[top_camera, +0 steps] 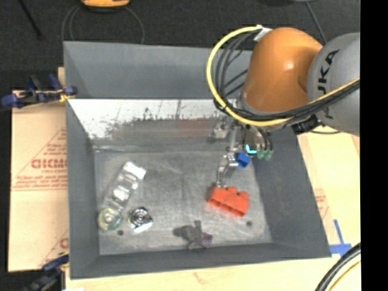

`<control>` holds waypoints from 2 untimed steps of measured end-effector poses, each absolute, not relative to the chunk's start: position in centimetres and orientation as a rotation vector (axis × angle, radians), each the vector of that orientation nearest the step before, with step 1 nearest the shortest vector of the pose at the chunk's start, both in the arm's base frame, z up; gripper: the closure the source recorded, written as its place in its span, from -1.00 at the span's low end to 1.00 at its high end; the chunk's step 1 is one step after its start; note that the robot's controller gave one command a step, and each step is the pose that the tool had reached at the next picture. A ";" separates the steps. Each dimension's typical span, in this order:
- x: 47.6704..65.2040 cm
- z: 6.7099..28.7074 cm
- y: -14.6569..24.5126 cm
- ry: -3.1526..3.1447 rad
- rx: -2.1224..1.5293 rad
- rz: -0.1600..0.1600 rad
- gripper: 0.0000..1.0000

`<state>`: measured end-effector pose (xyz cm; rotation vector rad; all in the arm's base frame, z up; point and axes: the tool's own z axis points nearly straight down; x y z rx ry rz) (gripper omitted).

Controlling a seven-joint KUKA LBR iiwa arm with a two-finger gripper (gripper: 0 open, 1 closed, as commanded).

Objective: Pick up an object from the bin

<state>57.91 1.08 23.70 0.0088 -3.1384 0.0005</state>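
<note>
Grey bin with five loose things on the floor. Left part: clear plastic pack; below it a small round clear cap and a shiny metal disc, just beside each other. Bottom centre: dark grey-purple lump, shape hard to make out. Right of centre: orange-red block, lying flat, apart from the rest. Gripper just above the block's upper left edge, contact unclear. Gripper open or closed: cannot tell, upper part hidden under orange wrist cover.
</note>
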 end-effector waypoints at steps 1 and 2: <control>51.5 15.1 -2.7 -3.130 0.098 0.002 -1.00; 53.9 7.1 -5.9 -3.148 0.171 0.001 -1.00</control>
